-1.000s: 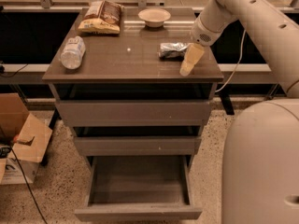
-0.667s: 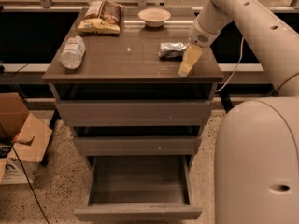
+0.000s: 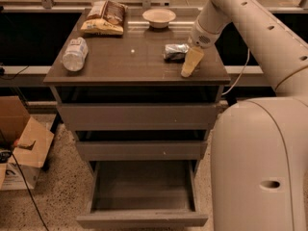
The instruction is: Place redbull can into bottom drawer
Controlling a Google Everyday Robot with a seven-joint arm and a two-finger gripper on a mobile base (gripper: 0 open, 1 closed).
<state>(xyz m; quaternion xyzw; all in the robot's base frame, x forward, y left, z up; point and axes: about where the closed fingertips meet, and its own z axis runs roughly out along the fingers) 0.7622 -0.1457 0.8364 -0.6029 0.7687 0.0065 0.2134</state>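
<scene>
The redbull can [image 3: 175, 52] lies on its side on the cabinet top, right of middle, in front of the bowl. My gripper [image 3: 191, 62] hangs from the arm at the top right and reaches down to the cabinet top just right of the can, close beside it. The can rests on the surface. The bottom drawer [image 3: 143, 219] is pulled out and open below the two shut drawers, and its tray holds nothing.
A white bowl [image 3: 159, 17] and a snack bag [image 3: 104, 17] sit at the back of the top. A clear water bottle [image 3: 75, 55] lies at the left. A cardboard box [image 3: 21, 148] stands on the floor at left. My own base [image 3: 262, 167] fills the right.
The view has not shifted, so the cabinet sits in the same place. The gripper stays beside the can, which has not moved on the top.
</scene>
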